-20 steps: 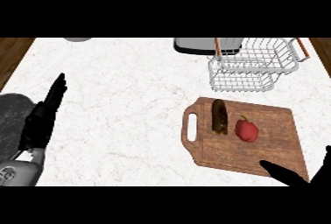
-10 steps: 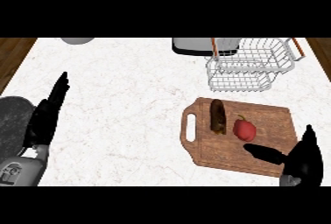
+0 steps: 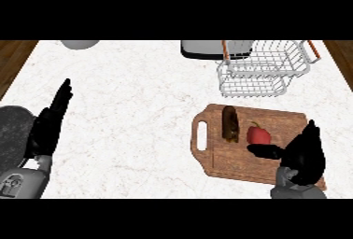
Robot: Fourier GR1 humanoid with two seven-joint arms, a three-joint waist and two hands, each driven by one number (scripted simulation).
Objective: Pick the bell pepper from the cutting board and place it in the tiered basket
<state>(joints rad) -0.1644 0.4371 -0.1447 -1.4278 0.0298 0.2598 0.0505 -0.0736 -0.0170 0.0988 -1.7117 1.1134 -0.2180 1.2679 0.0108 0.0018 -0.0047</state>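
A red bell pepper (image 3: 258, 134) lies on the wooden cutting board (image 3: 238, 163), right of a dark brown elongated vegetable (image 3: 230, 123). My right hand (image 3: 302, 154) is over the board's right part, open, with its thumb tip just below the pepper and its fingers stretched up to the pepper's right. The white wire tiered basket (image 3: 265, 70) stands at the back, beyond the board. My left hand (image 3: 50, 122) rests open at the left edge, fingers up.
A grey appliance (image 3: 207, 49) sits behind the basket at the counter's back. A grey round object (image 3: 80, 44) shows at the back left. Wooden floor borders the counter on both sides.
My right hand has risen from the lower right corner onto the board and come close to the pepper. The left hand has stayed still.
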